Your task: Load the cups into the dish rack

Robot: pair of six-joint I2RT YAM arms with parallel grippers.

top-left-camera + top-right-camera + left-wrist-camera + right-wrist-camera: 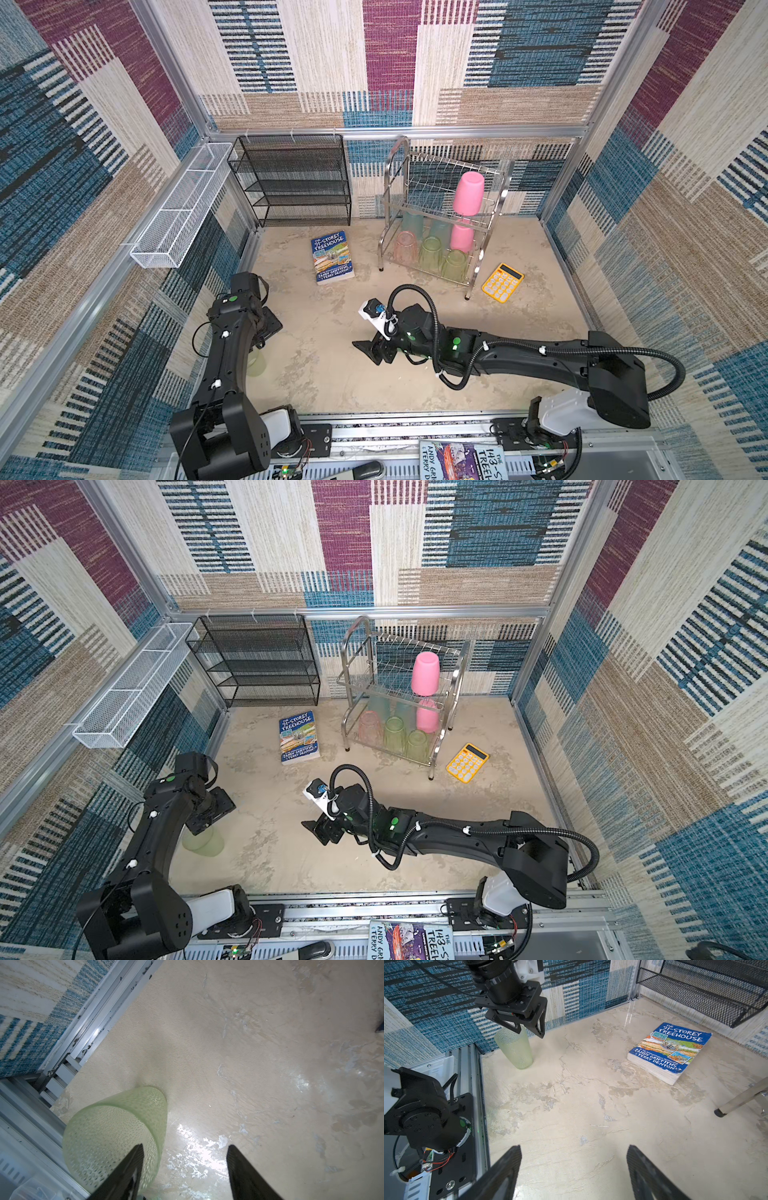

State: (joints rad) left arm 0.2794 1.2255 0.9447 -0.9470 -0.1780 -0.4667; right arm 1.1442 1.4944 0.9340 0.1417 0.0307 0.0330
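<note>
Left claw (pixel 185 1147) agape, empty, partly covering yellow-green cup (pixel 116 1126); right claw (pixel 574 1147) agape, empty.

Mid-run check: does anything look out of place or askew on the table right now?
One yellow-green cup stands at the left edge of the table, outside the dish rack. The left gripper sits off-centre over it: one finger overlaps the cup and the gap lies beside it. Nothing spilled.

Bright, even light comes from above. White glare lies on the table (pixel 199 1147) in the left wrist view, where the near yellow-green cup (pixel 104 1136) shows its dotted texture clearly. Shadows are soft. Both top views are slightly soft.
</note>
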